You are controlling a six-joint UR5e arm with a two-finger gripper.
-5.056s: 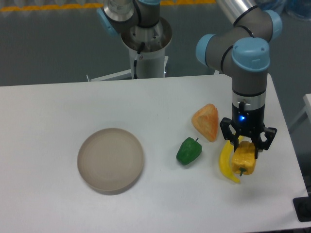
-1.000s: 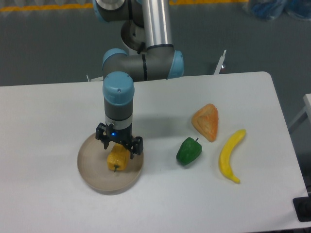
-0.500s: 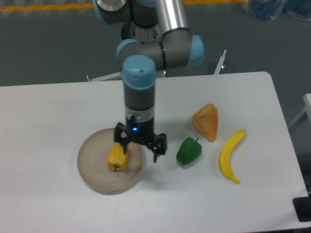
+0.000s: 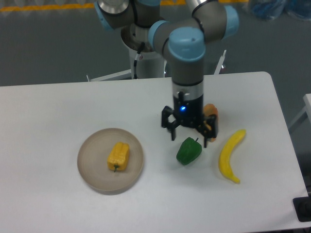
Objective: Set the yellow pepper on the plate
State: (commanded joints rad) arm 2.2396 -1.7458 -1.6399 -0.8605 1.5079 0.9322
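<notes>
The yellow pepper point(image 4: 118, 156) lies on the plate point(image 4: 92, 165), a round grey-beige dish at the left of the table, near its middle with the stem toward the front. My gripper point(image 4: 189, 136) hangs well to the right of the plate, just above and behind the green pepper point(image 4: 188, 151). Its fingers are spread apart with nothing between them.
An orange wedge-shaped fruit point(image 4: 212, 114) sits partly hidden behind the gripper. A yellow banana point(image 4: 230, 155) lies to the right of the green pepper. The table's right edge is near the banana. The robot base point(image 4: 144, 53) stands behind the table's far edge.
The gripper let go of the yellow pepper on the plate, rose, and travelled right to above the green pepper. The pepper stays resting on the plate.
</notes>
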